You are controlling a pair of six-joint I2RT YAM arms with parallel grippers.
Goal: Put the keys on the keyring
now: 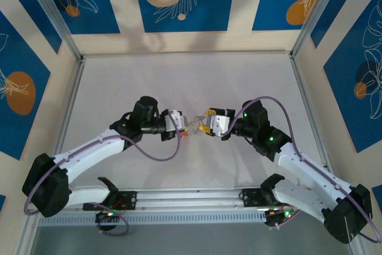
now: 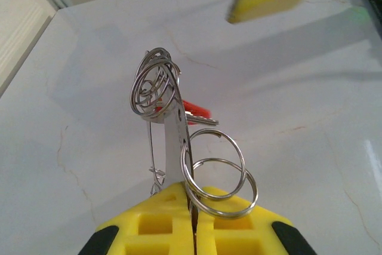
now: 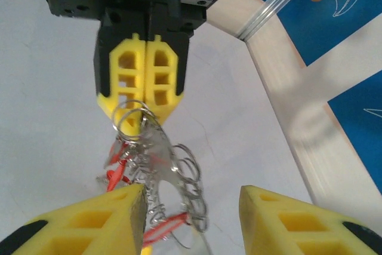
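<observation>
The left end effector (image 1: 181,125) is clamped shut on the keyring (image 2: 174,135) and holds it above mid-table, with red keys (image 2: 197,111) among its rings. The right end effector (image 3: 191,201) is part-open and empty, straddling the bunch. It should probably close squarely on one key head only. The arms meet from 9 and 3 o'clock, elbows bent.

the red key (image 2: 196,110) is half hidden behind the metal strip (image 2: 173,144) beyond the left gripper (image 2: 192,194). between the fingers (image 3: 89,219) of the right gripper (image 3: 190,194), the keys (image 3: 160,229) blur together.
</observation>
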